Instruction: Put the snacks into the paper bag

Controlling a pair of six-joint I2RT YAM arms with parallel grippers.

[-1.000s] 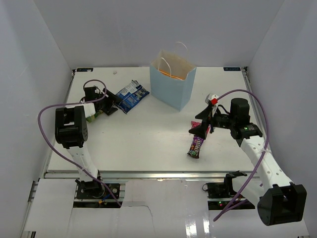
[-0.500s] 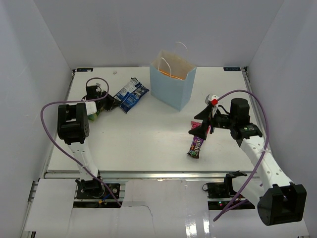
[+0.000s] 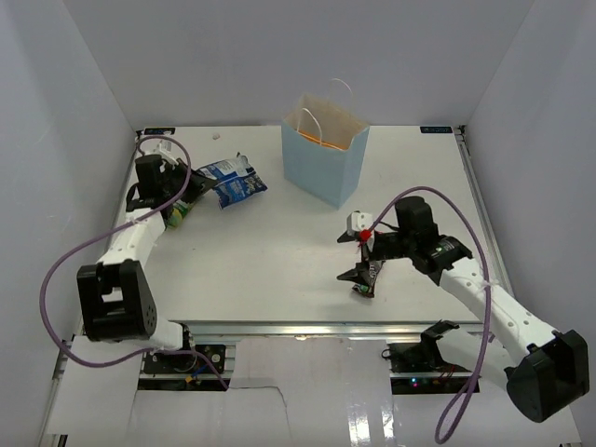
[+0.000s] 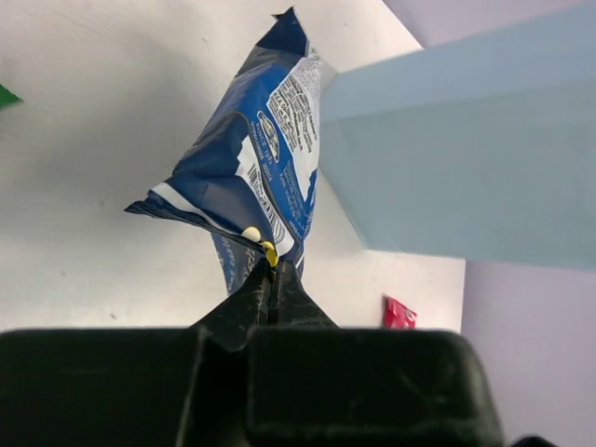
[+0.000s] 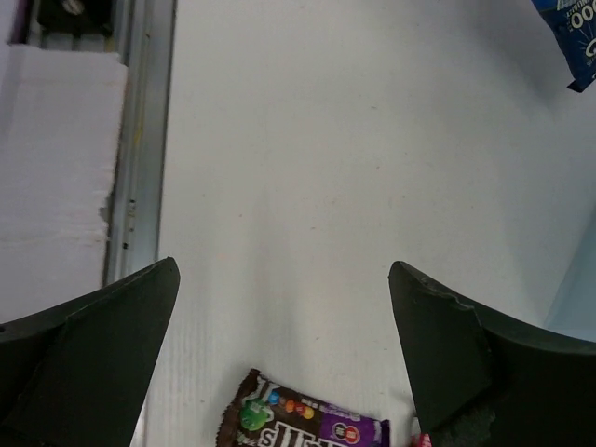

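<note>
My left pincer [image 4: 271, 279] clamps the blue chip bag [image 4: 251, 177], mid-frame!
My right pincer [image 5: 282, 279] gapes wide over the dark brown candy pack [image 5: 303, 436] at the bottom edge.

The slim white-shelled left arm [image 3: 133, 235] and its twin, the right arm [image 3: 494, 303], carry boxy black joint housings [image 3: 112, 298] (one bulky block apiece), each trailing a looping purple cable [image 3: 44, 303]. The right gripper [image 5: 284, 268] has broad matte-black wedge fingers [image 5: 88, 349].

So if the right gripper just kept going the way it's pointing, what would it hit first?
Probably the bare table: the right gripper, open, aims down at it, with the dark brown candy pack lying short of that line. Depth is unclear.
</note>
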